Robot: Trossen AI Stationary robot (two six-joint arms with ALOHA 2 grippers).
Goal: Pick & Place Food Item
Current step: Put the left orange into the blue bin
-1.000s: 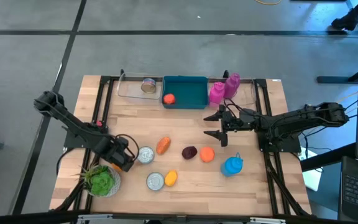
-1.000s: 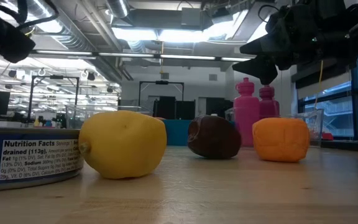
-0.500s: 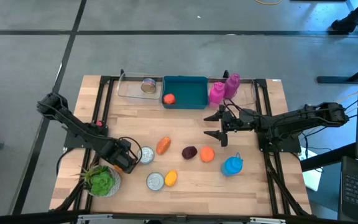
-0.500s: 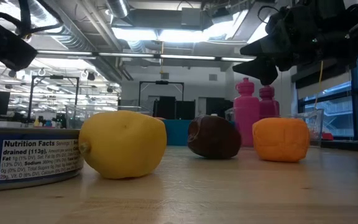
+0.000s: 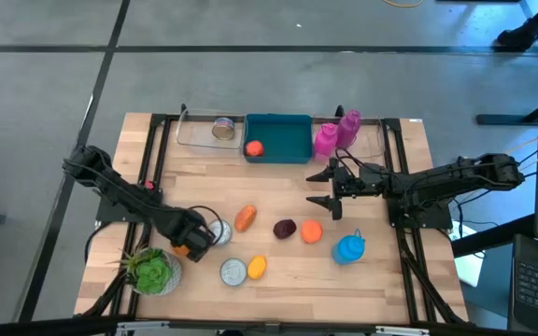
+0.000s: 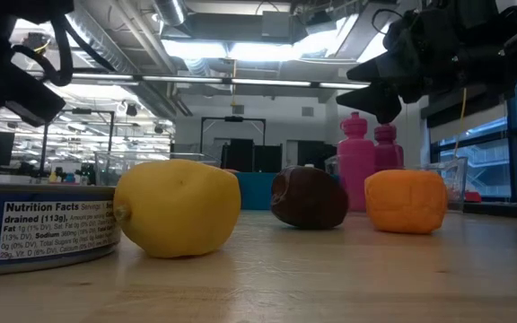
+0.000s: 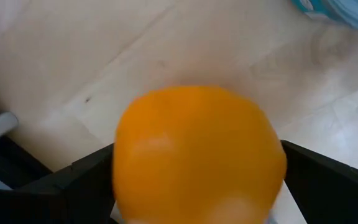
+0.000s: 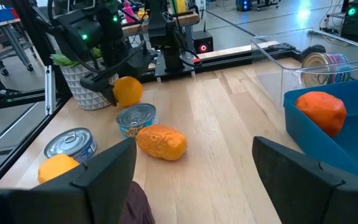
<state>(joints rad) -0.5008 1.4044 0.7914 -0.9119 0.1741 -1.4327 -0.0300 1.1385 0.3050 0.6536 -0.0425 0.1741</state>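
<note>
An orange fruit (image 7: pixel 197 155) lies on the wooden table near its left front, next to a white pot of greens (image 5: pixel 154 273). My left gripper (image 5: pixel 192 245) points down over it, open. Its two dark fingers (image 7: pixel 73 183) stand on either side of the fruit, which also shows in the right wrist view (image 8: pixel 127 91). Whether they touch it I cannot tell. My right gripper (image 5: pixel 330 189) hangs open and level above the table's right middle, holding nothing. A teal bin (image 5: pixel 292 149) at the far edge holds one orange item (image 5: pixel 254 147).
Two cans (image 5: pixel 219 232) (image 5: pixel 233 271), a yellow lemon (image 5: pixel 257 267), an orange lump (image 5: pixel 245 217), a dark plum (image 5: pixel 285 228), an orange block (image 5: pixel 311 231) and a blue bottle (image 5: pixel 349 248) lie mid-table. A clear box (image 5: pixel 199 140) with a can and pink bottles (image 5: pixel 336 133) stand at the far edge.
My left gripper has sunk toward the table and shifted a little toward the table's right, coming down around the orange fruit and rolling slightly. The fruit has stayed in place.
</note>
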